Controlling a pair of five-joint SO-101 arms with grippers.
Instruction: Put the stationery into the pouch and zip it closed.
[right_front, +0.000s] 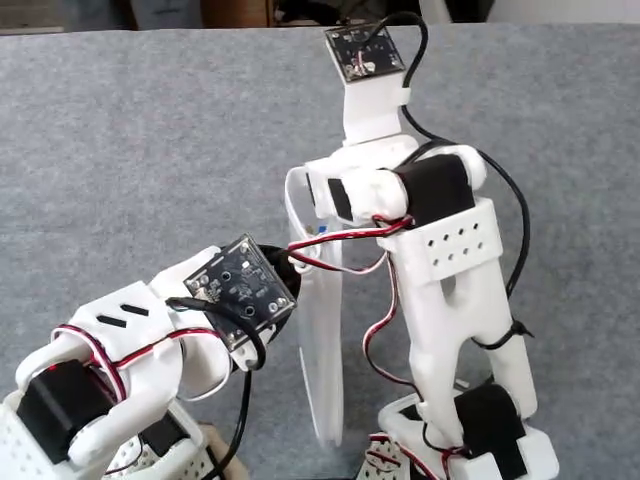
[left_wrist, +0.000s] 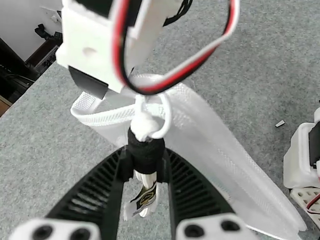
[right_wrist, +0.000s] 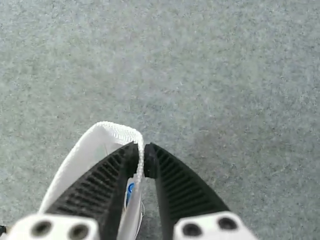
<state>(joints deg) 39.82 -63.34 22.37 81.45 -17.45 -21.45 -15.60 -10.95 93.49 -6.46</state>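
1. Surface (right_front: 140, 140) — grey and felt-like, it runs under both arms. A small white scrap (left_wrist: 280, 123) lies on it, apart from the pouch.
2. Room: past the surface's edge stand dark gear (left_wrist: 22, 55) and a pale wall (left_wrist: 20, 15). Brown furniture (right_front: 235, 12) sits along the far side in the high view.
3. Pouch (right_front: 322, 340): white mesh, held up on edge between the two arms. Whether its low end touches the surface, cannot tell.
4. Left gripper (left_wrist: 146, 157) is clenched on a black tab (left_wrist: 145, 145) at the pouch's top, with a white cord loop (left_wrist: 159, 117) knotted above it.
5. Right gripper (right_wrist: 141, 150) is clenched on the pouch's woven rim — a blue thing (right_wrist: 130, 189) sits inside, just beside the fingers.
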